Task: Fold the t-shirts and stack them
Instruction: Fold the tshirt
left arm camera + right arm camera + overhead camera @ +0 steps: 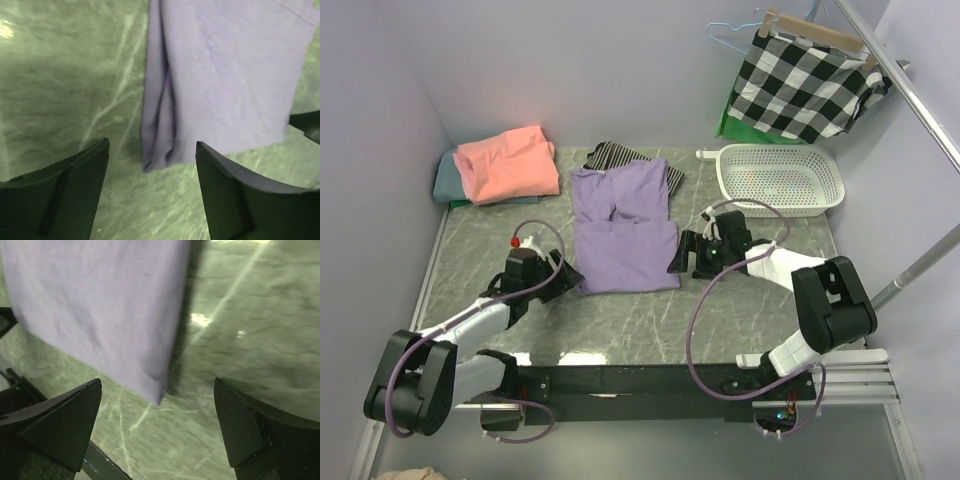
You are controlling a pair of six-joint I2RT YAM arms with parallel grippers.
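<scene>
Fingers on both sides stand spread and empty: your left gripper (152, 146) has the near left corner of the lavender-purple cotton t-shirt (225, 75) lying flat between its two dark pads (75, 190), and your right gripper (157, 382) frames the near right corner the same way, neither one closed on cloth. That pairing looks like a setup to pinch both near corners at once and carry the hem away from you for the next fold. Well beyond your left fingers, the folded salmon-pink t-shirt (508, 163) lies on the grey-teal t-shirt (444, 182), so the stack seems meant to grow there on the green marbled table (650, 320)
</scene>
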